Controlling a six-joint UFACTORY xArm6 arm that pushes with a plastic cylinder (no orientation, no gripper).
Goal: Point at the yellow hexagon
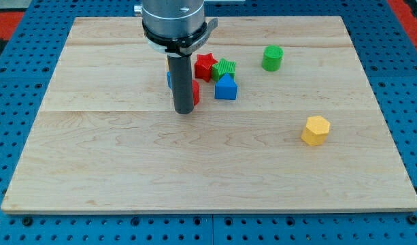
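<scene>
The yellow hexagon (315, 130) lies on the wooden board (208, 163) at the view's right, a little below the middle. My tip (184, 111) rests on the board left of centre, far to the left of the yellow hexagon. The rod stands in front of a cluster of blocks: a red block (195, 92) partly hidden just behind the rod, a blue block (169, 79) mostly hidden at its left, a red star (205, 66), a green star (224, 68) and a blue block (226, 88).
A green cylinder (272, 58) stands alone at the view's upper right. The board lies on a blue perforated table (18, 102).
</scene>
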